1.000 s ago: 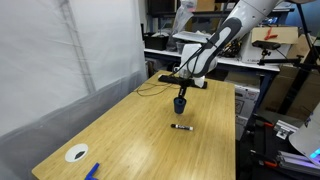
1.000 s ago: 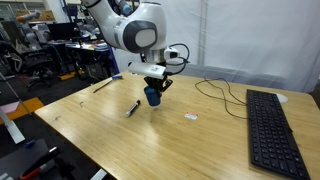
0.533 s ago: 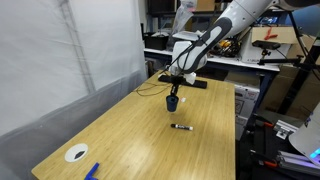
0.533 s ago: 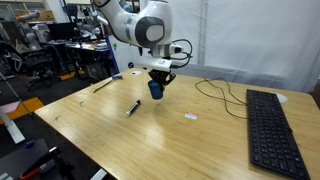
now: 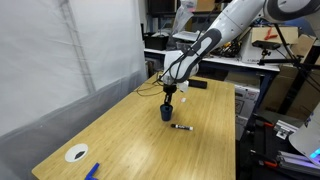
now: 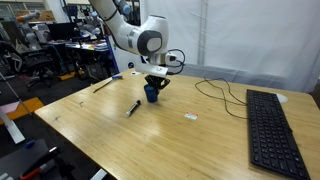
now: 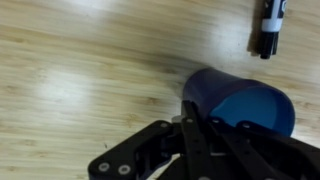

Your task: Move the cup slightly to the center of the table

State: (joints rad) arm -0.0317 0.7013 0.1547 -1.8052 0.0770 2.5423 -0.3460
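Note:
The small dark blue cup (image 5: 166, 113) stands upright near the far middle of the light wood table (image 5: 120, 130), on it or just above it. It also shows in the other exterior view (image 6: 151, 94). My gripper (image 5: 168, 97) comes down from above and is shut on the cup's rim; it also shows in an exterior view (image 6: 155, 82). In the wrist view the cup (image 7: 240, 100) fills the lower right, with my gripper (image 7: 205, 135) clamped on its near rim. A black marker (image 5: 181, 127) lies beside the cup and shows in the wrist view (image 7: 270, 25).
A black keyboard (image 6: 268, 125) lies at one table end, with black cables (image 6: 215, 90) behind the cup. A small white scrap (image 6: 190, 117), a white disc (image 5: 77, 153) and a blue object (image 5: 92, 170) lie on the table. Cluttered benches stand beyond the far edge.
My gripper has carried the cup toward the white curtain and lowered it. It is now close beside the marker.

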